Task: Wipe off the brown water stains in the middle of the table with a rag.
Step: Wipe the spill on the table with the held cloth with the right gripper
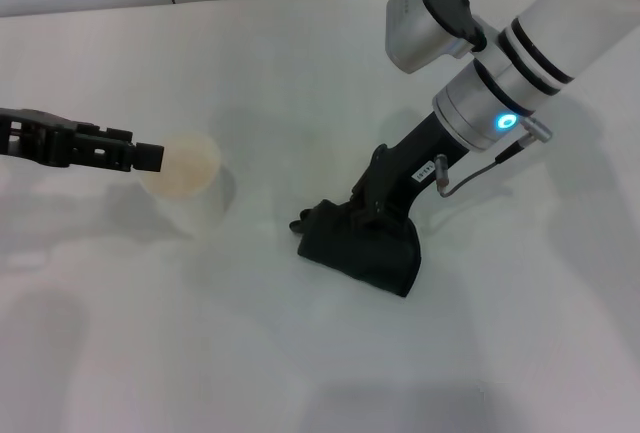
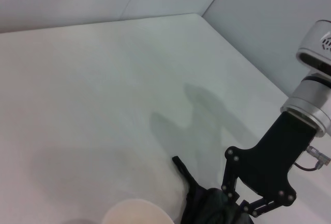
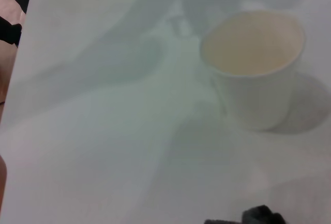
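The right arm reaches in from the upper right, its white forearm with black bands slanting down toward the middle; a blue ring light glows on the silver wrist, and a grey camera housing sits above it. Below the wrist the black right hand [image 1: 362, 221] points down and to the left — its fingers are closed on the black rag [image 1: 365, 248] and press it onto the bench [image 1: 300, 73]. The left arm comes in low from the left edge, held roughly level, and its black left hand [image 1: 148, 157] stops higher than the rim of the paper cup [image 1: 190, 178].
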### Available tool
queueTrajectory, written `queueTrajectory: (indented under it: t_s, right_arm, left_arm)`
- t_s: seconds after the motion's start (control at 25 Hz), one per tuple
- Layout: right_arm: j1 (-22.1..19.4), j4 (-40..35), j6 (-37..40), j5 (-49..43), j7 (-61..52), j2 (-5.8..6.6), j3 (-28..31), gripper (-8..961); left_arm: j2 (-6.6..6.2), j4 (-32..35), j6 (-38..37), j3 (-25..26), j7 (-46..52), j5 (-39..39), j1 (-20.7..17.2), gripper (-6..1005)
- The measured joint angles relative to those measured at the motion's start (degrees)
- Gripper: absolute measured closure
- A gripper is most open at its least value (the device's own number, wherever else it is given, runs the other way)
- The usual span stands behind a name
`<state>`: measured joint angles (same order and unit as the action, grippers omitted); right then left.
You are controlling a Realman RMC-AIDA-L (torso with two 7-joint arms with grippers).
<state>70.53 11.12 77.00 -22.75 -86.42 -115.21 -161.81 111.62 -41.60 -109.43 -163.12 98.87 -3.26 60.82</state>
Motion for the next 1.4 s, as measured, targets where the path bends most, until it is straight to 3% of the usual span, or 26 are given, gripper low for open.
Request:
queueTrajectory:
  t_s: [1.04, 1.4]
  right_arm:
    - [2.3, -4.5, -16.9, 5.6, -0.6, -0.44, 0.4, 871]
    - [2.0, -4.5, -17.5, 6.4, -0.6, -0.15, 0.4, 871]
  left_arm:
    - [0.00, 0.1, 0.5, 0.0, 0.0, 0.0, 0.1, 139]
    - [0.04, 0.1, 0.6, 0.0, -0.2, -0.2, 0.0, 139]
